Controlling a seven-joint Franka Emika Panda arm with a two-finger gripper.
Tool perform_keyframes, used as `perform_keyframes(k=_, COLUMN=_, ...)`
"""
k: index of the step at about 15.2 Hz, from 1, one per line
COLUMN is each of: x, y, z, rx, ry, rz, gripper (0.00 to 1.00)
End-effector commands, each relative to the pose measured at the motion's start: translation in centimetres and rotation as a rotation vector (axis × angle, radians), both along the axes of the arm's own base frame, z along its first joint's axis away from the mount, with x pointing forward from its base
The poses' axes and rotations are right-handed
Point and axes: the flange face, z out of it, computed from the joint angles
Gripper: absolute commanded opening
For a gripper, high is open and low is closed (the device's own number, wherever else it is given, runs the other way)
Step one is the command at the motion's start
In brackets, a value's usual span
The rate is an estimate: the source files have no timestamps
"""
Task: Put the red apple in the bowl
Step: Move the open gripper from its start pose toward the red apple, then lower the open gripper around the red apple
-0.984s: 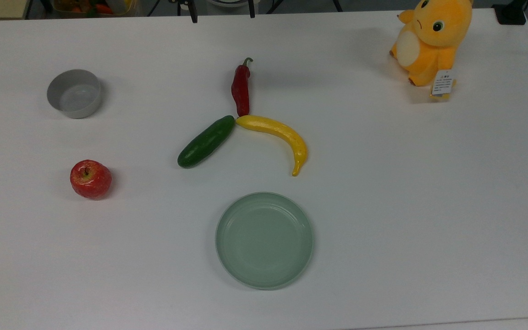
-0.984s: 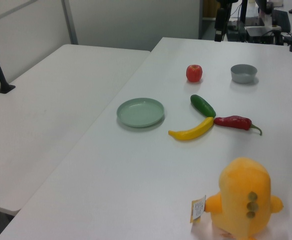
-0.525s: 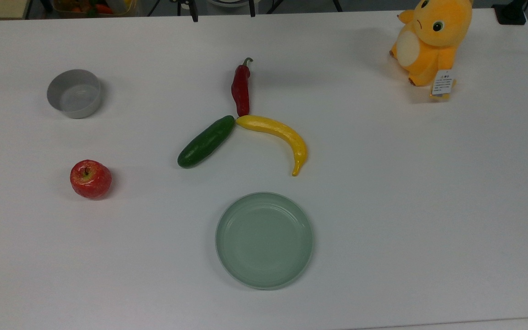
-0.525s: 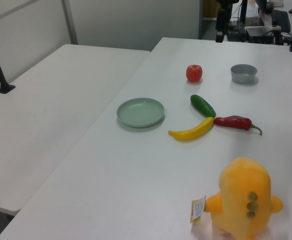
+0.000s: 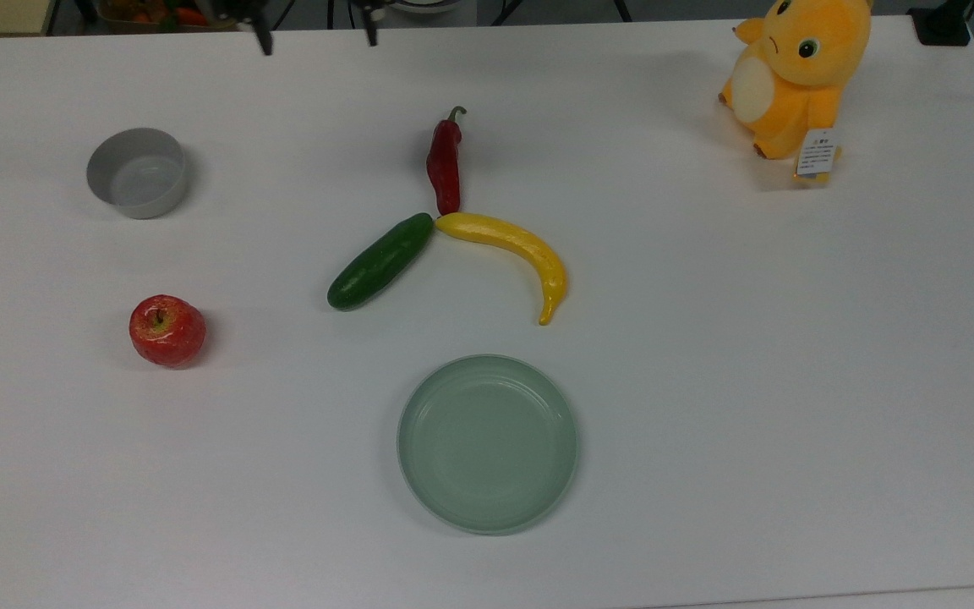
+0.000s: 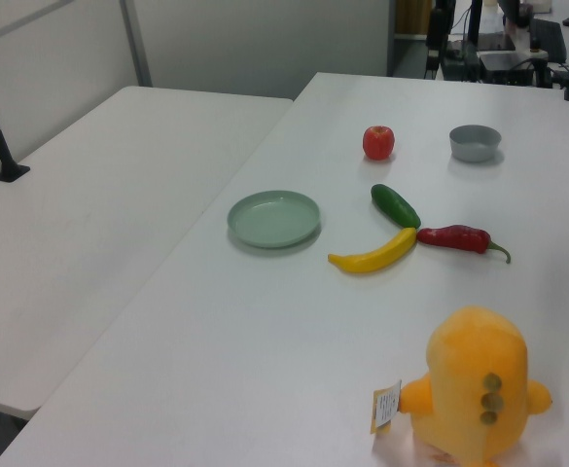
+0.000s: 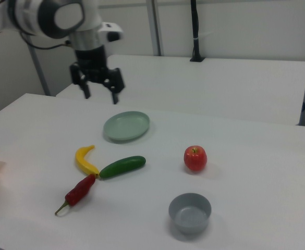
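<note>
Red apple (image 5: 167, 331) sits on the white surface (image 5: 707, 338) near the bowl (image 5: 137, 172); gripper (image 7: 99, 96) hangs above, jaws apart.

The red apple (image 5: 167, 330) has a glossy, waxy-looking skin. The bowl (image 5: 137, 172) and the pale-green plate (image 5: 487, 443) look like smooth matt plastic. The table (image 5: 791, 338) is smooth matt white. At upper right of the top view, the plush toy (image 5: 796, 72) is fuzzy cloth with a paper tag (image 5: 816, 152).

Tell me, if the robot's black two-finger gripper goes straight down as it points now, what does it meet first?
Probably bare white table. In the right view the open gripper hangs fingers-down, apart from the pale-green round plate; depth is uncertain.
</note>
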Motion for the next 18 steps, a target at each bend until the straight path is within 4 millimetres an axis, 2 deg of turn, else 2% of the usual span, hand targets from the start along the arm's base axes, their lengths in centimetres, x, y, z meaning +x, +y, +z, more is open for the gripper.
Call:
perform_keyframes(k=1, x=4.8, y=-4.2, z=-1.5, rx=-0.024, ry=-0.07, rz=0.026, gripper=1.0)
perform_keyframes(k=2, x=6.0, y=-4.8, z=-2.5, rx=-0.035, ry=-0.107, rz=0.018, gripper=1.0)
perform_keyframes(k=4, x=8.1, y=-7.8, z=-5.0, rx=-0.07, ry=-0.177, rz=-0.028, gripper=1.0)
perform_keyframes(k=8, x=10.8, y=-11.0, z=-10.1, rx=-0.098, ry=-0.231, rz=-0.073, gripper=1.0)
perform_keyframes(k=12, x=12.6, y=-12.9, z=-14.8, rx=-0.144, ry=-0.269, rz=-0.085, gripper=1.0)
perform_keyframes(k=18, x=13.8, y=-13.7, z=-21.8, rx=-0.195, ry=-0.277, rz=-0.069, gripper=1.0)
